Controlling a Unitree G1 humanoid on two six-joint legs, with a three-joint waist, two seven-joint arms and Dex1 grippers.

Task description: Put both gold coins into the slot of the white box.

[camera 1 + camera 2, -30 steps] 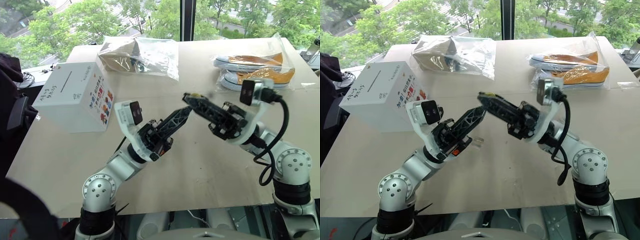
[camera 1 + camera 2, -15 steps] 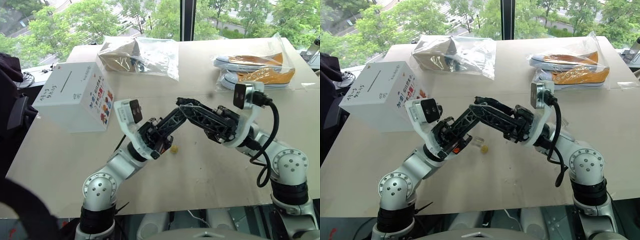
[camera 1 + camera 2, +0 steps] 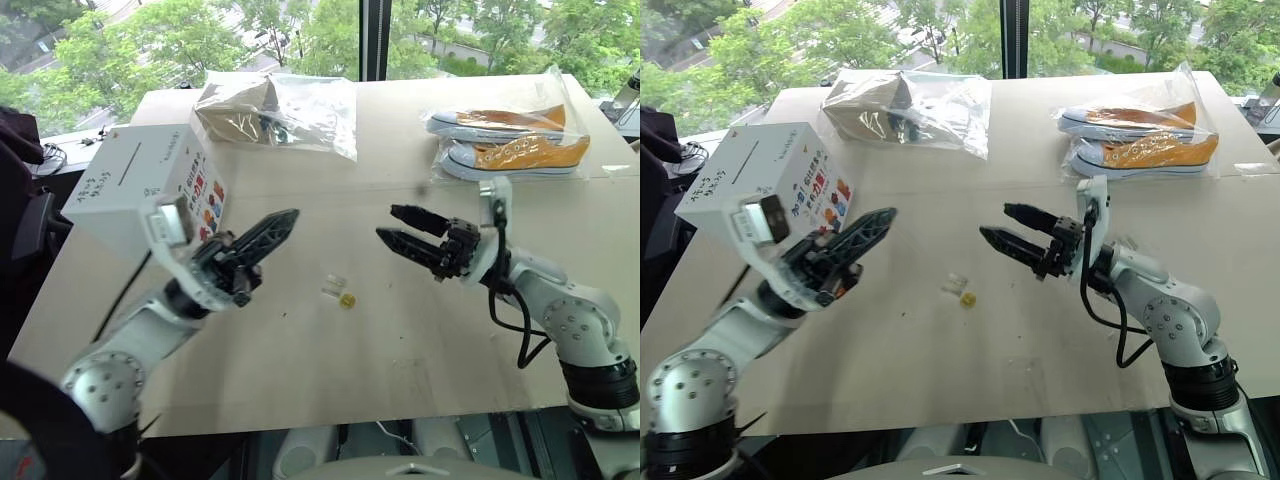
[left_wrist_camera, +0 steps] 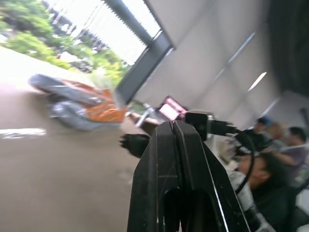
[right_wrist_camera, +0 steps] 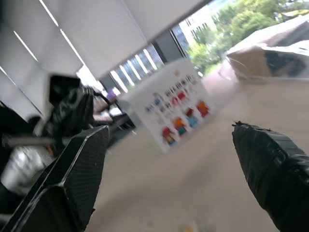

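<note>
A pale beige table (image 3: 420, 340) with a smooth, slightly scuffed top stands against a tall window, beyond which are green treetops and a dark vertical window post. On the table's left side, near its edge, sits the white box (image 3: 140, 190), its colourful printed characters on the side facing the middle of the table and the slot (image 3: 143, 171) showing as a thin dark line on its handwritten-on top face. One gold coin (image 3: 347, 299) lies flat on the bare table near the middle, just beside a small clear plastic case (image 3: 331, 286); a second coin cannot be made out anywhere. At the far edge lies a clear plastic bag (image 3: 280, 112) with a brownish item inside, and on the far right another clear bag of orange-and-white sneakers (image 3: 510, 140). The left end effector (image 3: 285, 222) hovers above the table beside the box's printed face, its two black fingers pressed together with nothing seen between them, pointing toward the table's middle. The right end effector (image 3: 402, 228) hovers opposite it, right of the coin, its fingers spread wide apart and empty. Neither touches the coin or the box. The left wrist view shows a grey ceiling with strip lights, slanted window frames and several people (image 4: 280, 150) seated in the background of the room; the right wrist view shows the box's printed face (image 5: 176, 108) with the window behind it.
</note>
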